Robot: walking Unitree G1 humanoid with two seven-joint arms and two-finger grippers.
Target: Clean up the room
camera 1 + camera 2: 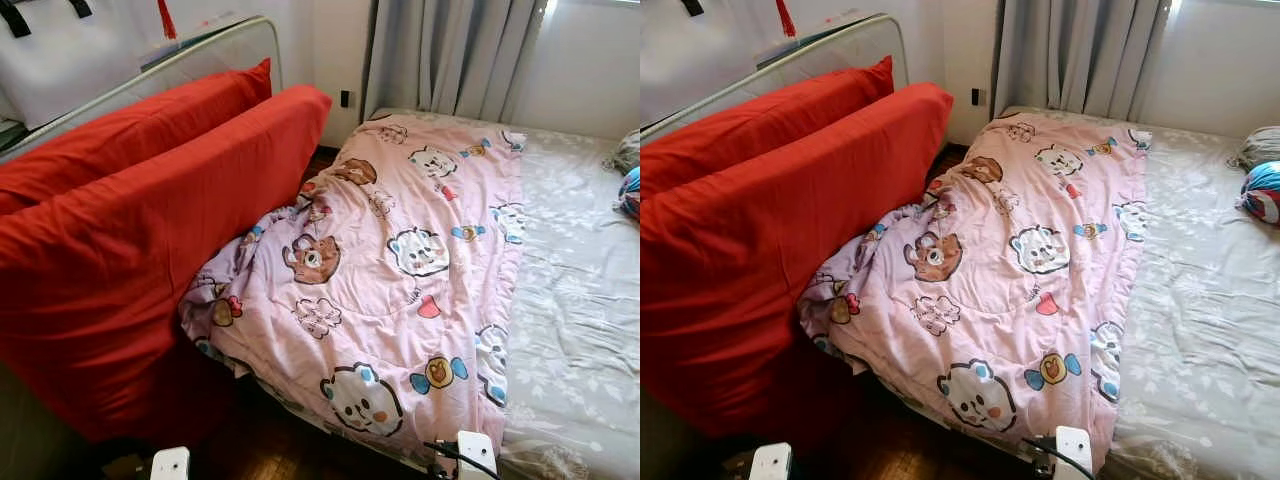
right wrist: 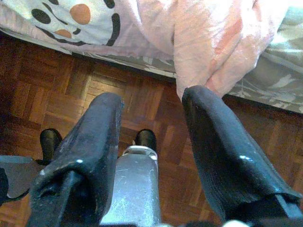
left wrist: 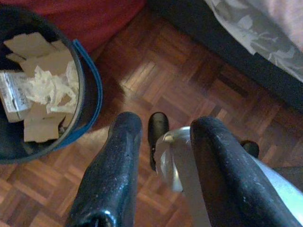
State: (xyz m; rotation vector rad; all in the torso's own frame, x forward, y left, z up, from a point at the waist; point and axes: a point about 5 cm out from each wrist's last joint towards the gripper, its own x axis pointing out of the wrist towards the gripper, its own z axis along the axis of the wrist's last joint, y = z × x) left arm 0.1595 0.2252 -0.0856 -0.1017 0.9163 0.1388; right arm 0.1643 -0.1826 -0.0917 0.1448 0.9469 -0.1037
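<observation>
The bed (image 1: pixel 580 300) carries a pink quilt (image 1: pixel 400 260), its corner hanging just beside the right gripper (image 2: pixel 151 118), whose fingers stand apart, empty. Left gripper (image 3: pixel 161 142), likewise spread, hovers near a bin (image 3: pixel 90 94) of paper scraps (image 3: pixel 42 90).

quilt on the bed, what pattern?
Pink quilt printed with cartoon bears and animal faces; clearest in the left eye view.

Pink cartoon-animal quilt (image 1: pixel 400 270), rumpled, spread over the bed's (image 1: pixel 580 300) left side. One corner hanging past the foot edge. Left edge bunched beside two red cushions (image 1: pixel 130 250).
</observation>
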